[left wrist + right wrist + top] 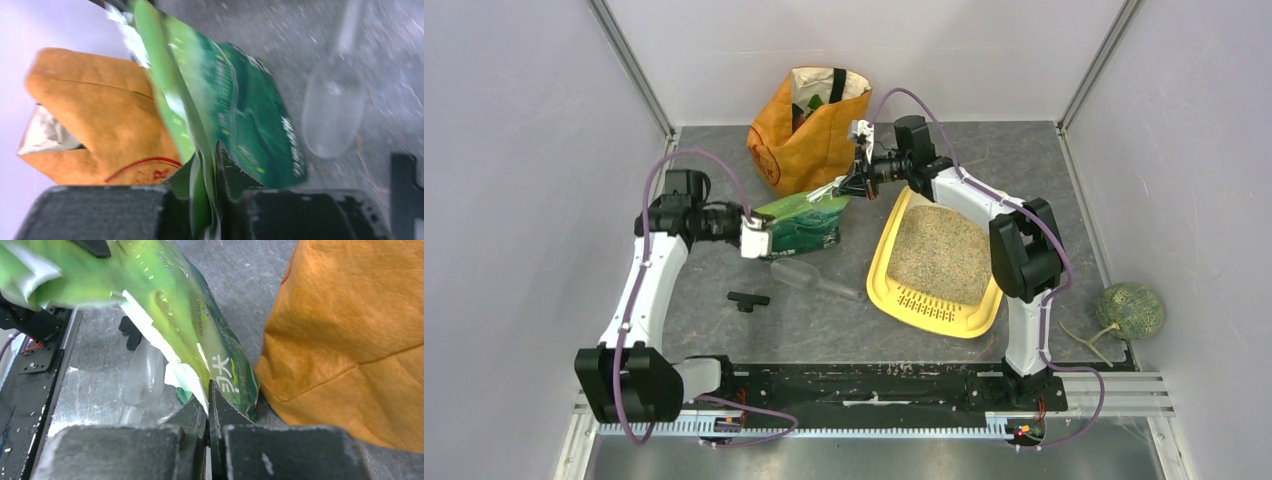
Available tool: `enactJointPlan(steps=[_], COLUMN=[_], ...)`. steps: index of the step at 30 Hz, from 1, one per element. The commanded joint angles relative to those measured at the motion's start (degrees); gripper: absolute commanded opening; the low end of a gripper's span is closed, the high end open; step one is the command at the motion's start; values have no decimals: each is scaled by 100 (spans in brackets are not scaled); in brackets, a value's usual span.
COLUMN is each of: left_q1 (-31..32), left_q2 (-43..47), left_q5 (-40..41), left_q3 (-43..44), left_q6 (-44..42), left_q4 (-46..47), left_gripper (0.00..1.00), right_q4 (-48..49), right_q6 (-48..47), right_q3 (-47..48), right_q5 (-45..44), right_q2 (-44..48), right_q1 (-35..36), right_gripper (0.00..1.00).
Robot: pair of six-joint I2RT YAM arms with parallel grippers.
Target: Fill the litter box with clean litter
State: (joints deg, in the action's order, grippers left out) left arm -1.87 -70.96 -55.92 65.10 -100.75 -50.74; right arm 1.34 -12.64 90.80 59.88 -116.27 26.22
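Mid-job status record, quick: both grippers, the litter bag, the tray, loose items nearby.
left gripper: jaws shut on one end of the green litter bag
right gripper: jaws shut on the bag's opposite top edge
green litter bag: spanned between both grippers, beside the litter box
litter box: flat on the table, litter covering its floor
clear scoop: lying on the table between bag and box
orange bag: upright behind the green bag

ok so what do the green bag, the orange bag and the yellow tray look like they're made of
Green bag: thin glossy plastic film, going by its sheen and crumpled creases.
Orange bag: matte and fibrous-looking, probably non-woven fabric; soft folds, no shine.
Yellow tray: rigid moulded plastic, smooth, with rounded corners and slots at one end.
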Motion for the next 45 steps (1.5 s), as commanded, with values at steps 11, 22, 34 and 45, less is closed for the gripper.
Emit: enactJointPlan(steps=[11,22,34,45], left_q1=[-139,-150,713,1233], left_q2=[529,-1176,295,-376], left_q5=[869,1652,728,1795], left_q3=[1072,3273,1644,641], left_q6=[4727,8193,3931,2634], left_q4=[621,1200,972,1780], left_gripper=[83,87,81,80], right_q4=[-319,-608,-1792,-2196], right_q6=[-588,-979,-464,-465], right_q3=[-125,-147,812,1147], right_q5=[-419,-326,266,513], right_q2=[647,748,383,121], right_q1=[-275,-254,-253,-258], right_gripper=[0,0,2,4])
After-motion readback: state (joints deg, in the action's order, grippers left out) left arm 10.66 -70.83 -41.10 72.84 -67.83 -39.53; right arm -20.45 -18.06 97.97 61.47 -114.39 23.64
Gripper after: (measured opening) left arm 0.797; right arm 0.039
